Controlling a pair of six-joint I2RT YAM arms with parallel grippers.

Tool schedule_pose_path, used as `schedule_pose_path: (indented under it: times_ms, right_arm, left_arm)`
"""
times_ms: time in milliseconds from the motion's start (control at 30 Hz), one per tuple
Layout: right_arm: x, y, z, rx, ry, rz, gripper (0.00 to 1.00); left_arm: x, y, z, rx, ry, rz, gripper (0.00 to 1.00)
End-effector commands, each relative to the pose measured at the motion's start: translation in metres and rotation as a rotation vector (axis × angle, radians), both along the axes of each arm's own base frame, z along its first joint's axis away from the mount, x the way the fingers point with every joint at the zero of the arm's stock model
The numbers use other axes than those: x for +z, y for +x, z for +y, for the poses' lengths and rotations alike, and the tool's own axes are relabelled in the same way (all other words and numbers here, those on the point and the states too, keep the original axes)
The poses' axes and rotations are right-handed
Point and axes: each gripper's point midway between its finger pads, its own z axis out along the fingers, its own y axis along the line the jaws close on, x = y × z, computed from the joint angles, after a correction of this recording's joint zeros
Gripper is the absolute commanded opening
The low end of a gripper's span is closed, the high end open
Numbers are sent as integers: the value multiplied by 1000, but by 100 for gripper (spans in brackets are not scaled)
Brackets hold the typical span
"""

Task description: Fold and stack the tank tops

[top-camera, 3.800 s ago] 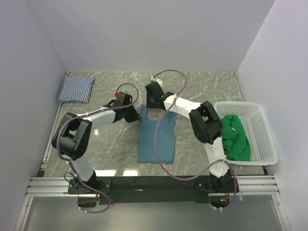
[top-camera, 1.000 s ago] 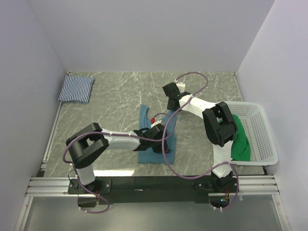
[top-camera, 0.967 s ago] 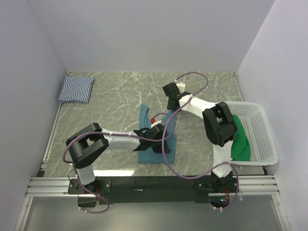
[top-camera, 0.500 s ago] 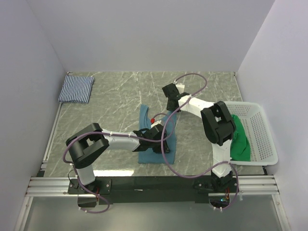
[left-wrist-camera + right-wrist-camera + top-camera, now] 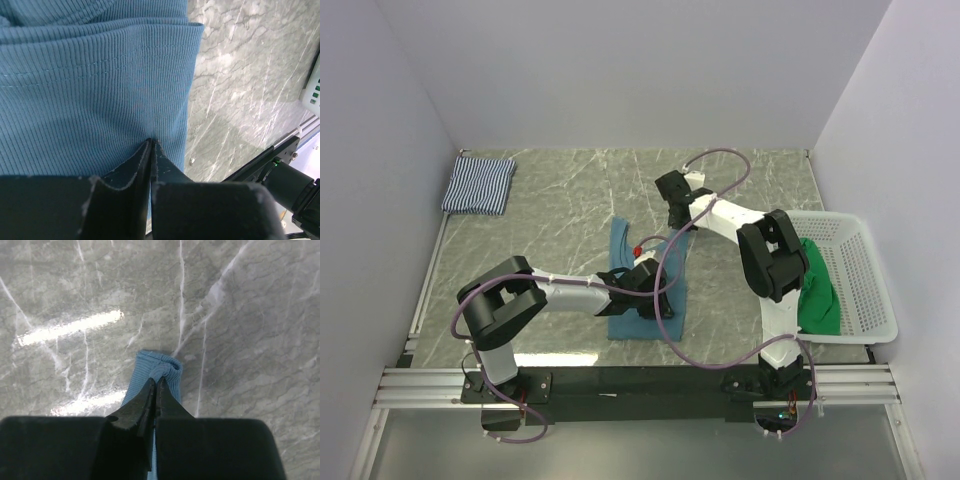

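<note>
The teal tank top (image 5: 632, 322) lies at the table's middle, partly folded over itself. My left gripper (image 5: 655, 283) rests low on it, shut, its tips (image 5: 151, 142) pinching the ribbed teal fabric (image 5: 100, 75) near a folded hem. My right gripper (image 5: 676, 222) is at the top's far end, shut on the rolled teal strap (image 5: 167, 367), which bunches around its tips (image 5: 156, 380). The striped tank top (image 5: 478, 184) lies folded at the far left corner. The green tank top (image 5: 817, 290) sits crumpled in the basket.
The white mesh basket (image 5: 868, 262) stands at the right edge of the table. A purple cable (image 5: 665, 320) loops over the teal top. The aluminium rail (image 5: 620, 385) and arm bases run along the near edge. Walls enclose the left, back and right.
My right gripper has closed on the teal strap in the last half second. Earlier the left arm swung from the top's far end down to its near half.
</note>
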Motion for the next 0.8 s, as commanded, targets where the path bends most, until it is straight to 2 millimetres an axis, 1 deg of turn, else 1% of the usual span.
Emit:
schedule_pose_path:
  times_ms: [0, 100, 300, 433, 500, 600, 633, 667, 700, 767]
  right_arm:
    - [38, 10, 7, -2, -20, -80, 0]
    - [36, 12, 15, 17, -36, -75, 0]
    - [16, 18, 28, 45, -46, -41, 0]
    - [-6, 22, 28, 44, -85, 2, 0]
    - [-13, 22, 25, 42, -108, 16, 0]
    - [-19, 22, 22, 42, -130, 23, 9]
    - [-20, 21, 22, 45, -131, 24, 19]
    - [-20, 22, 24, 52, -124, 19, 23]
    - [-20, 23, 24, 62, -127, 17, 30]
    - [-15, 26, 24, 67, -124, 5, 36]
  left_arm:
    - [-25, -16, 14, -18, 80, 42, 9]
    - [-25, -18, 12, -25, 81, 43, 8]
    - [-25, -19, 12, -30, 85, 42, 8]
    - [-24, -19, 11, -31, 82, 42, 8]
    - [-24, -18, 11, -32, 82, 41, 8]
    - [-24, -19, 11, -35, 85, 42, 8]
    - [-24, -20, 9, -38, 82, 41, 8]
    - [-24, -20, 10, -36, 83, 43, 8]
    - [-24, -21, 10, -37, 84, 44, 8]
    - [-22, -20, 9, -36, 79, 41, 9]
